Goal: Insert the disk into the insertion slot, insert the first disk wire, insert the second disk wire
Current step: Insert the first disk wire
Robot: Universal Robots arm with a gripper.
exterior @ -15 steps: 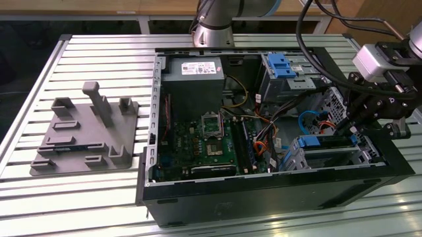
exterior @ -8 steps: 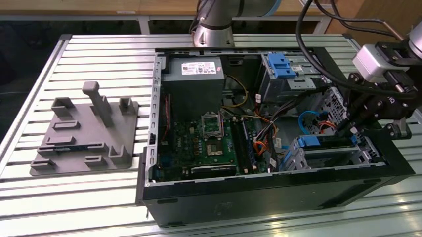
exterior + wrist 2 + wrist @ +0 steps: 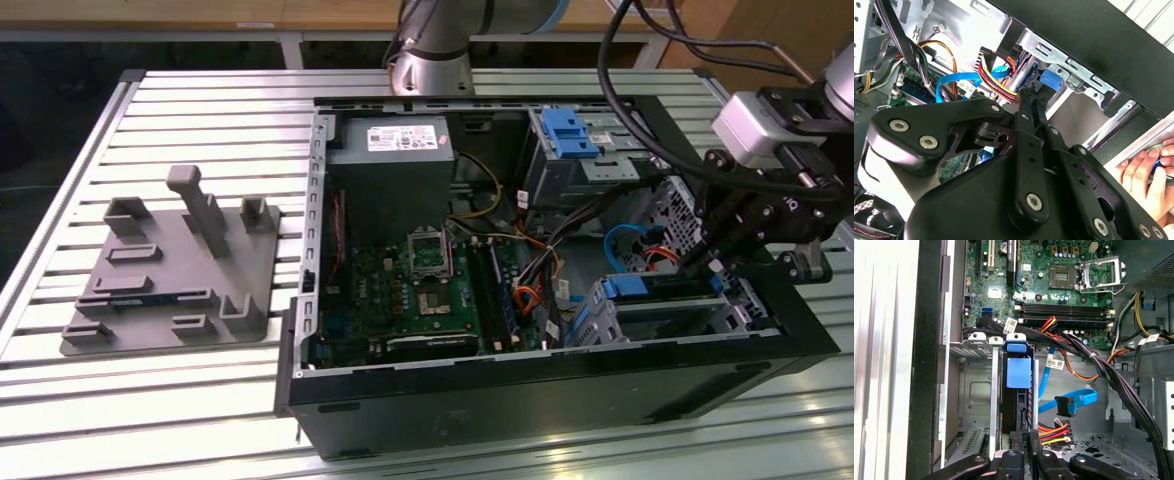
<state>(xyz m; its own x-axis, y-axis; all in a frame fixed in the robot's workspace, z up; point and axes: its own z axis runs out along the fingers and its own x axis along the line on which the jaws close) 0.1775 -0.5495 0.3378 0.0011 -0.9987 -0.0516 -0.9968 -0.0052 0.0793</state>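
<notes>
Gripper (image 3: 1026, 440) at disk (image 3: 1018, 374) edge; wires (image 3: 1055, 432) v. close

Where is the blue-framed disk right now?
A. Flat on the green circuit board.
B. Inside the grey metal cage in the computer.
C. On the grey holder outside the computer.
B: the disk, blue caddy showing, stands in the insertion slot inside the computer case.

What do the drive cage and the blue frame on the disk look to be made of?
Likely bare sheet metal for the insertion slot: dull grey, with punched holes and folded edges. The blue frame on the disk looks like moulded plastic: even bright colour, smooth, faintly glossy.
</notes>
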